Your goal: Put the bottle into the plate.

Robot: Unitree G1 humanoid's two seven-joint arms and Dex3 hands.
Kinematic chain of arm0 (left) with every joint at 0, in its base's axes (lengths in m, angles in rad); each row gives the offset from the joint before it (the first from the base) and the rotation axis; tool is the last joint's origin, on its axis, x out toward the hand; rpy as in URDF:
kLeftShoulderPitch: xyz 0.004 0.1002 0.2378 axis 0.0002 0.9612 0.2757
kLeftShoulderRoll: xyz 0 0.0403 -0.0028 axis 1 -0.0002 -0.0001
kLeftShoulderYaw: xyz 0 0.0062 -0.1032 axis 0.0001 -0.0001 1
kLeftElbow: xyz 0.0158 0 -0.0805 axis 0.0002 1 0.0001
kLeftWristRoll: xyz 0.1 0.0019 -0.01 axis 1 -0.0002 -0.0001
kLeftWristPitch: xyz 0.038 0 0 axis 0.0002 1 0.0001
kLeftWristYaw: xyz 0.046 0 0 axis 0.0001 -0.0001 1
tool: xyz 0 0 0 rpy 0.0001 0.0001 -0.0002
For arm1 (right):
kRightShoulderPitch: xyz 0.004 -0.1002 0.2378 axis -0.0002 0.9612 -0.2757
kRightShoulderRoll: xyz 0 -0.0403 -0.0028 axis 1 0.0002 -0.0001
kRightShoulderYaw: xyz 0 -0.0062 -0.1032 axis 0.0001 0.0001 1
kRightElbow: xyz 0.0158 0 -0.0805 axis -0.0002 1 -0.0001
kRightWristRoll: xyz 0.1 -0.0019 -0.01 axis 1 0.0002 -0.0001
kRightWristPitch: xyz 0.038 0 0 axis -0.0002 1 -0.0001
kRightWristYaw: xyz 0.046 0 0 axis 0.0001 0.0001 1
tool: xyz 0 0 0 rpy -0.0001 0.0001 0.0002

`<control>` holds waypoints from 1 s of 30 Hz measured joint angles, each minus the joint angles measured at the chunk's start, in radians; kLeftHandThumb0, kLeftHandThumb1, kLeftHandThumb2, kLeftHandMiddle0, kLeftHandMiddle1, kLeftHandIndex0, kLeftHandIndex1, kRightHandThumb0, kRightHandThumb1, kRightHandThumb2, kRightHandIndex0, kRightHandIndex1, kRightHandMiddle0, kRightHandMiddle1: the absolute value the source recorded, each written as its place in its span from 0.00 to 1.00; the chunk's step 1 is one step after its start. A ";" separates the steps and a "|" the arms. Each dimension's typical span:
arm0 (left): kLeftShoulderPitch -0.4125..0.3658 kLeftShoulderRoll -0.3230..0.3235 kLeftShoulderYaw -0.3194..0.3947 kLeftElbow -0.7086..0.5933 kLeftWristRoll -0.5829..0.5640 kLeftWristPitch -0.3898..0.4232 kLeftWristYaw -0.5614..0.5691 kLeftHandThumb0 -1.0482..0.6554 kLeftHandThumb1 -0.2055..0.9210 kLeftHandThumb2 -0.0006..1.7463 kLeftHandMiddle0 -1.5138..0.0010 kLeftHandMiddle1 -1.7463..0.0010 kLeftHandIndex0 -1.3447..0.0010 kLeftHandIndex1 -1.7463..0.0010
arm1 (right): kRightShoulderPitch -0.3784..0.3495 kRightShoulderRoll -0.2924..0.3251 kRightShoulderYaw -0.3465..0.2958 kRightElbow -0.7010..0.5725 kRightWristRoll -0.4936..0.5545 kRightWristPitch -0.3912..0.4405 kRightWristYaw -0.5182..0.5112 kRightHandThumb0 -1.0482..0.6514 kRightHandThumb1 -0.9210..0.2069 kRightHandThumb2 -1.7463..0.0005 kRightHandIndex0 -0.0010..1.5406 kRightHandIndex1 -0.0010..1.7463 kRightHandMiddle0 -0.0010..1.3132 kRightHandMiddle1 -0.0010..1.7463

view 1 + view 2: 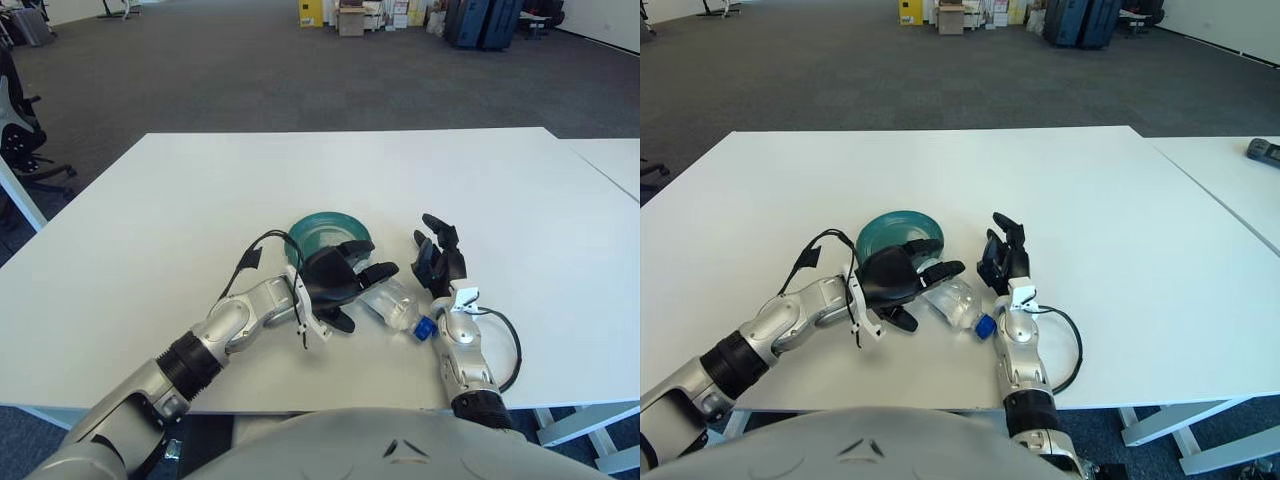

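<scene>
Left robot hand [340, 280] over bottle [395, 305] (lying flat) — beside plate [315, 228].

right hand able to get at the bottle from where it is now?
Probably yes. The right hand shows just right of the bottle, fingers open, with bare table between them. The left hand covers only the bottle's left end, near the plate.

Clear plastic bottle [392, 303] with a blue cap [423, 328], lying on its side on the white tabletop [200, 200], cap end toward the near edge. Round teal glass plate [322, 232], flat on the tabletop just behind the bottle, its near rim partly hidden.
</scene>
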 measured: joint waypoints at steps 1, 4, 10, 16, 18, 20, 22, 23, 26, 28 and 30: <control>0.000 0.000 -0.002 -0.007 0.007 0.004 -0.005 0.01 1.00 0.35 0.72 0.95 1.00 0.57 | 0.001 0.000 0.000 -0.001 0.000 0.000 -0.002 0.13 0.00 0.42 0.25 0.03 0.00 0.47; -0.004 0.001 -0.010 -0.027 0.025 0.013 -0.026 0.03 1.00 0.34 0.71 0.95 1.00 0.57 | 0.002 0.000 0.000 -0.003 0.000 0.000 -0.006 0.13 0.00 0.42 0.26 0.03 0.00 0.47; -0.042 0.003 -0.033 -0.053 0.063 0.021 -0.088 0.06 1.00 0.32 0.67 0.94 1.00 0.58 | 0.004 0.000 0.000 -0.003 -0.002 -0.003 -0.011 0.12 0.00 0.42 0.27 0.03 0.00 0.46; -0.085 0.006 -0.055 -0.052 0.091 0.011 -0.096 0.14 0.99 0.24 0.78 0.14 0.95 0.34 | 0.005 0.000 0.002 -0.007 -0.002 -0.008 -0.023 0.13 0.00 0.42 0.28 0.03 0.00 0.47; -0.093 0.006 -0.063 -0.044 0.111 0.009 -0.068 0.18 0.97 0.23 0.73 0.07 0.88 0.23 | 0.006 0.001 0.003 -0.008 -0.002 -0.009 -0.026 0.12 0.00 0.42 0.29 0.03 0.00 0.47; -0.095 0.007 -0.071 -0.035 0.136 0.010 -0.027 0.30 0.88 0.32 0.67 0.03 0.76 0.14 | 0.006 0.003 0.004 -0.009 -0.002 -0.009 -0.029 0.12 0.00 0.42 0.29 0.03 0.00 0.47; -0.095 0.007 -0.080 -0.026 0.162 0.011 0.016 0.34 0.81 0.40 0.63 0.02 0.71 0.10 | 0.007 0.005 0.004 -0.011 -0.002 -0.009 -0.031 0.12 0.00 0.42 0.29 0.03 0.00 0.47; -0.095 0.007 -0.084 -0.022 0.171 0.013 0.038 0.35 0.76 0.46 0.61 0.01 0.69 0.07 | 0.007 0.005 0.004 -0.012 -0.002 -0.009 -0.032 0.12 0.00 0.42 0.29 0.03 0.00 0.47; -0.094 0.006 -0.094 -0.008 0.195 0.014 0.101 0.36 0.66 0.57 0.55 0.00 0.66 0.03 | 0.009 0.005 0.003 -0.014 -0.001 -0.008 -0.033 0.12 0.00 0.42 0.29 0.03 0.00 0.47; -0.093 0.006 -0.097 0.000 0.200 0.014 0.126 0.36 0.62 0.61 0.53 0.00 0.64 0.01 | 0.010 0.005 0.003 -0.015 -0.001 -0.007 -0.033 0.12 0.00 0.42 0.29 0.03 0.00 0.47; -0.092 0.006 -0.100 0.004 0.200 0.014 0.137 0.36 0.58 0.65 0.51 0.00 0.62 0.01 | 0.011 0.005 0.002 -0.016 0.001 -0.005 -0.033 0.12 0.00 0.42 0.29 0.03 0.00 0.48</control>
